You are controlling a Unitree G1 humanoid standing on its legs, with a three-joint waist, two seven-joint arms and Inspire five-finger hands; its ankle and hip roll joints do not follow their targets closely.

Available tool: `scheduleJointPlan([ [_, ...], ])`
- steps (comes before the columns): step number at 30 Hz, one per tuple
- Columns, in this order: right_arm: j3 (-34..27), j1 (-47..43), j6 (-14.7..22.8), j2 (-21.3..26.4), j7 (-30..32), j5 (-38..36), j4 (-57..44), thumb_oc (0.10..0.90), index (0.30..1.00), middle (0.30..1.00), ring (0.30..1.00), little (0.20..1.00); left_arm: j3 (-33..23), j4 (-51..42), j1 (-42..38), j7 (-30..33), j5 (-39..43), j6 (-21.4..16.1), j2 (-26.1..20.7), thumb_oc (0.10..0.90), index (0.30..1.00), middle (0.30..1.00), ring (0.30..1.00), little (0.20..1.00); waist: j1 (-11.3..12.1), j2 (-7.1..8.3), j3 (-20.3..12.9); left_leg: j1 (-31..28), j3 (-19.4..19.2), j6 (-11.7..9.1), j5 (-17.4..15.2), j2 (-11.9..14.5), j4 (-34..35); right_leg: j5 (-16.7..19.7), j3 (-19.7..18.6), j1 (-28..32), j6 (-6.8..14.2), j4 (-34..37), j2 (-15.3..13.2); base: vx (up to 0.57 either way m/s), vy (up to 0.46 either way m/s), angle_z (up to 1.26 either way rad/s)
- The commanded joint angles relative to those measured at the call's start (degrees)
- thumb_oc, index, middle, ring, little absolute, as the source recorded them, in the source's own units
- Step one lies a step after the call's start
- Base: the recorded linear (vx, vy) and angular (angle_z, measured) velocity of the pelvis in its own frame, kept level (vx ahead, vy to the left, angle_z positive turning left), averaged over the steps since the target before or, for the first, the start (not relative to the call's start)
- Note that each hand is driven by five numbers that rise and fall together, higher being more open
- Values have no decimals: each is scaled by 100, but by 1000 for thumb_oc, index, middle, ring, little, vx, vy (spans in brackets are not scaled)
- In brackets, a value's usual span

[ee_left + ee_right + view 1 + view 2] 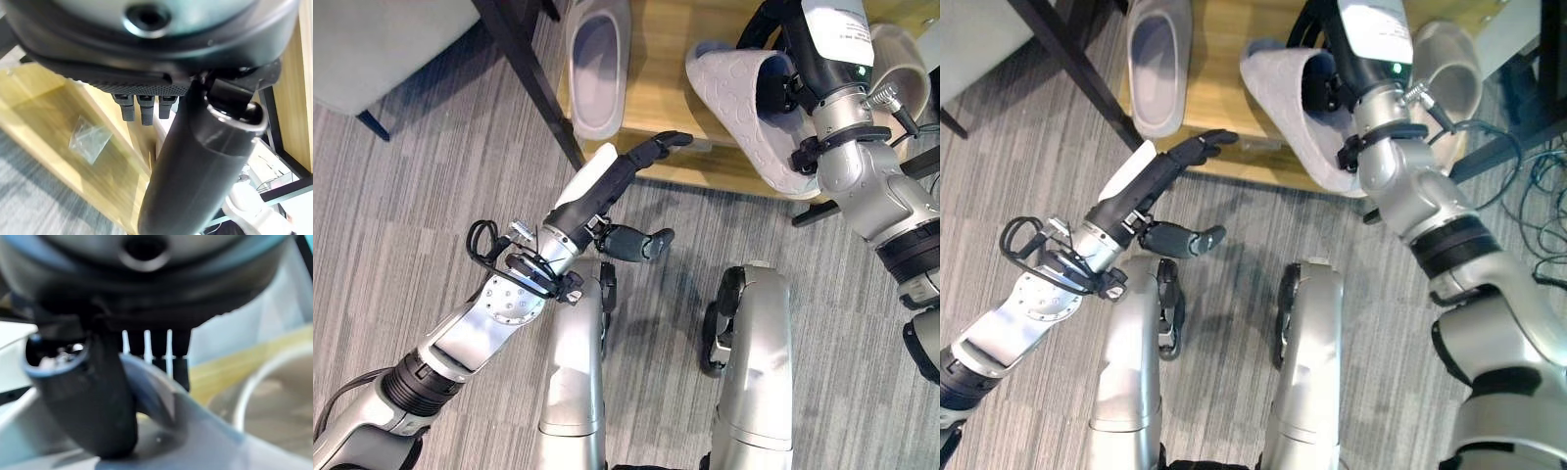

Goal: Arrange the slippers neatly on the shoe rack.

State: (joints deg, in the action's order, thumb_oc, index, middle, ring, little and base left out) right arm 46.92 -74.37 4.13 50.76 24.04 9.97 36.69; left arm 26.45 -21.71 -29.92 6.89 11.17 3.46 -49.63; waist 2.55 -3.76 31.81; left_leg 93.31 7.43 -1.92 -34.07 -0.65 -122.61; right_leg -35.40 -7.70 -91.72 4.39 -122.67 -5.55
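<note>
Your right hand (793, 83) is clamped on the lavender slipper (744, 98), thumb inside the strap. It's tilted sole-up over the shoe rack (666, 98), likely because it's not set down yet. A grey slipper (598, 64) already lies flat at the rack's left end, a beige one (1449, 73) at its right. Left hand (617, 176) idles slack-fingered at the rack's front edge, holding nothing.

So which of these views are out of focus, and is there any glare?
Right wrist view: the right hand and the slipper it grips are blurred. Left wrist view: the left hand is soft, the shelf clearer. Eye views: sharp, with sheen on the white hand cover.
</note>
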Motion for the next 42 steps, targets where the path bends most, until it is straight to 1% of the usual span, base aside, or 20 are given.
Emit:
scheduleJointPlan([
  [1, -324, -1240, 194, 140, 428, -153, -160, 400, 300, 300, 300, 300, -317, -1112, -87, 316, 127, -601, 111, 800, 900, 900, 900, 900, 381, -71, -202, -336, 539, 246, -246, -77, -757, 1335, -252, 322, -477, -518, 97, 19, 83, -13],
  [4, -195, -1353, 181, 80, 454, -240, 154, 400, 300, 300, 300, 300, -409, -1256, 252, 343, 319, -648, 35, 800, 900, 900, 900, 900, 485, -86, -202, -336, 563, 233, -283, -124, -858, 1401, -231, 377, -491, -523, 60, 4, 67, -6],
  [7, -3, -1454, 194, -5, 444, -280, 450, 400, 300, 300, 300, 300, -597, -1401, 726, 324, 532, -669, -82, 800, 900, 900, 900, 900, 603, -103, -202, -336, 593, 255, -411, -140, -1002, 1400, -176, 434, -510, -550, 12, 3, 63, -4],
  [8, 2, -1458, 195, -10, 445, -281, 454, 400, 300, 300, 300, 300, -606, -1405, 735, 323, 532, -667, -82, 800, 900, 900, 900, 900, 599, -104, -202, -336, 595, 254, -412, -140, -1003, 1399, -175, 434, -510, -551, 12, -4, 65, -2],
  [9, 46, -1436, 166, 13, 460, -282, 573, 400, 300, 300, 300, 300, -820, -1446, 1101, 353, 703, -684, 7, 800, 900, 900, 900, 900, 697, -108, -202, -336, 623, 247, -453, -182, -1044, 1387, -127, 466, -510, -575, -12, -9, 71, 2],
  [13, 148, -1530, 136, -21, 505, -308, 1006, 400, 300, 300, 300, 300, -1190, -1521, 1766, 369, 877, -728, 174, 800, 900, 900, 900, 900, 851, -150, -202, -336, 685, 237, -515, -244, -1112, 1384, -51, 538, -533, -564, -56, -7, 78, 1],
  [14, 166, -1546, 143, -40, 508, -312, 1022, 400, 300, 300, 300, 300, -1215, -1536, 1792, 366, 878, -724, 178, 800, 900, 900, 900, 900, 838, -160, -202, -336, 698, 233, -517, -248, -1117, 1382, -40, 544, -534, -562, -58, -5, 49, 4],
  [15, 230, -1602, 133, -68, 519, -327, 1174, 400, 300, 300, 300, 300, -1291, -1544, 1972, 355, 906, -721, 275, 800, 900, 900, 900, 900, 893, -170, -202, -336, 710, 233, -543, -264, -1143, 1391, -20, 572, -533, -559, -68, -10, 103, 5],
  [16, 348, -1731, 84, -91, 578, -365, 1531, 400, 300, 300, 300, 300, -1454, -1540, 2378, 341, 939, -727, 540, 800, 900, 900, 900, 900, 1030, -200, -202, -336, 753, 245, -589, -321, -1193, 1413, 33, 618, -530, -540, -80, -10, 104, 5],
  [17, 375, -1755, 95, -106, 581, -373, 1556, 400, 300, 300, 300, 300, -1466, -1550, 2391, 339, 936, -723, 552, 800, 900, 900, 900, 900, 1024, -221, -202, -336, 770, 242, -594, -322, -1201, 1414, 48, 624, -530, -537, -78, -10, 104, 3],
  [23, 881, -2053, 25, -137, 653, -267, 2188, 400, 300, 300, 300, 300, -1507, -1554, 2879, 279, 897, -671, 954, 800, 900, 900, 900, 900, 1211, -300, -202, -336, 825, 269, -700, -449, -1294, 1437, 117, 756, -559, -462, -95, -3, 67, 5],
  [26, 922, -2123, -2, -148, 700, -294, 2425, 400, 300, 300, 300, 300, -1530, -1526, 2933, 270, 812, -660, 1063, 800, 900, 900, 900, 900, 1264, -347, -202, -336, 859, 278, -705, -504, -1311, 1450, 152, 791, -556, -449, -103, 5, 53, 11],
  [27, 940, -2160, -29, -132, 777, -273, 2576, 400, 300, 300, 300, 300, -1518, -1518, 3001, 272, 785, -667, 1181, 800, 900, 900, 900, 900, 1294, -359, -202, -336, 853, 278, -725, -535, -1348, 1444, 159, 822, -571, -459, -103, 9, 56, 5],
  [30, 998, -2209, -34, -145, 813, -294, 2741, 400, 300, 300, 300, 300, -1481, -1517, 3015, 259, 764, -672, 1243, 800, 900, 900, 900, 900, 1311, -377, -202, -336, 854, 276, -726, -563, -1364, 1448, 182, 838, -581, -456, -107, 0, 11, 1],
  [31, 1281, -2381, -79, -177, 858, -272, 3148, 532, 498, 498, 498, 498, -1381, -1519, 3023, 251, 710, -678, 1314, 800, 900, 900, 900, 900, 1356, -340, -202, -336, 829, 261, -762, -617, -1371, 1466, 149, 870, -591, -443, -99, 0, 0, 0],
  [32, 1328, -2417, -60, -195, 857, -286, 3187, 596, 594, 594, 594, 594, -1379, -1519, 3020, 252, 707, -677, 1337, 800, 900, 900, 900, 900, 1346, -362, -202, -336, 833, 260, -765, -619, -1370, 1465, 153, 871, -592, -441, -101, 9, 44, 5],
  [33, 1405, -2464, -70, -225, 833, -315, 3316, 800, 900, 900, 900, 900, -1370, -1528, 3019, 247, 694, -677, 1356, 800, 900, 900, 900, 900, 1348, -362, -202, -336, 822, 254, -781, -635, -1398, 1454, 134, 862, -609, -470, -90, 5, 28, 11],
  [39, 1361, -2490, -13, -433, 907, -521, 3593, 800, 900, 900, 900, 900, -1213, -1519, 2960, 243, 615, -683, 1572, 800, 900, 900, 900, 900, 1335, -363, -202, -336, 754, 242, -776, -669, -1416, 1488, 129, 877, -677, -474, -96, 1, 28, 7],
  [40, 1457, -2554, 35, -555, 922, -577, 3632, 800, 900, 900, 900, 900, -1135, -1493, 2934, 275, 591, -704, 1628, 800, 900, 900, 900, 900, 1332, -366, -202, -336, 736, 234, -798, -671, -1423, 1539, 126, 851, -687, -464, -68, 0, 0, 0],
  [42, 1564, -2621, 38, -599, 920, -572, 3666, 800, 900, 900, 900, 900, -1106, -1471, 2944, 283, 590, -711, 1633, 800, 900, 900, 900, 900, 1338, -369, -202, -336, 737, 224, -812, -666, -1445, 1539, 120, 816, -695, -485, -61, -14, 30, -3],
])
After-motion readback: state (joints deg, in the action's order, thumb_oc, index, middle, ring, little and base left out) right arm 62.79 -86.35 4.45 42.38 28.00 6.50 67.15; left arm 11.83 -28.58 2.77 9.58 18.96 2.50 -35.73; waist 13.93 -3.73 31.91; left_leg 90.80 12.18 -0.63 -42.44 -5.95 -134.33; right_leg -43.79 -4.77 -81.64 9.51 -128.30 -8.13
